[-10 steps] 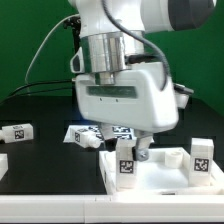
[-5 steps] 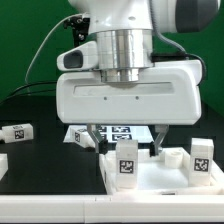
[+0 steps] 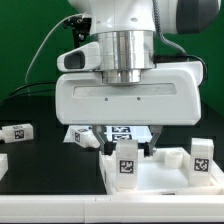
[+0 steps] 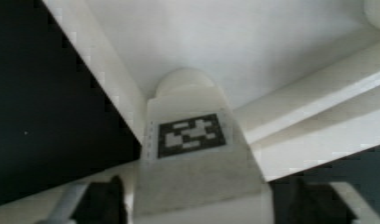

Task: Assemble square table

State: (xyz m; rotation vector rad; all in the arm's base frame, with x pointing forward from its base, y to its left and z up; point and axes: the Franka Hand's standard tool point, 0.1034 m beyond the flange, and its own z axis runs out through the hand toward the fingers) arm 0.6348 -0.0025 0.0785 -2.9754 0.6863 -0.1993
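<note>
The white square tabletop (image 3: 160, 182) lies at the front, towards the exterior view's right. Two white legs with tags stand on it: one (image 3: 127, 162) at its near-left corner, one (image 3: 202, 158) at the right. My gripper (image 3: 127, 152) hangs straight over the left leg, open, with one finger on each side of it and small gaps showing. In the wrist view that tagged leg (image 4: 192, 135) fills the middle between the dark fingers (image 4: 105, 200) of my gripper (image 4: 201, 208), with the tabletop (image 4: 302, 55) behind it.
A loose tagged leg (image 3: 17, 131) lies on the black table at the exterior view's left, and another white part (image 3: 2, 163) shows at the left edge. The marker board (image 3: 112, 132) lies behind the tabletop, partly hidden by my gripper.
My gripper has turned to face the camera squarely, so its fingers now straddle the left standing leg. The parts have not moved.
</note>
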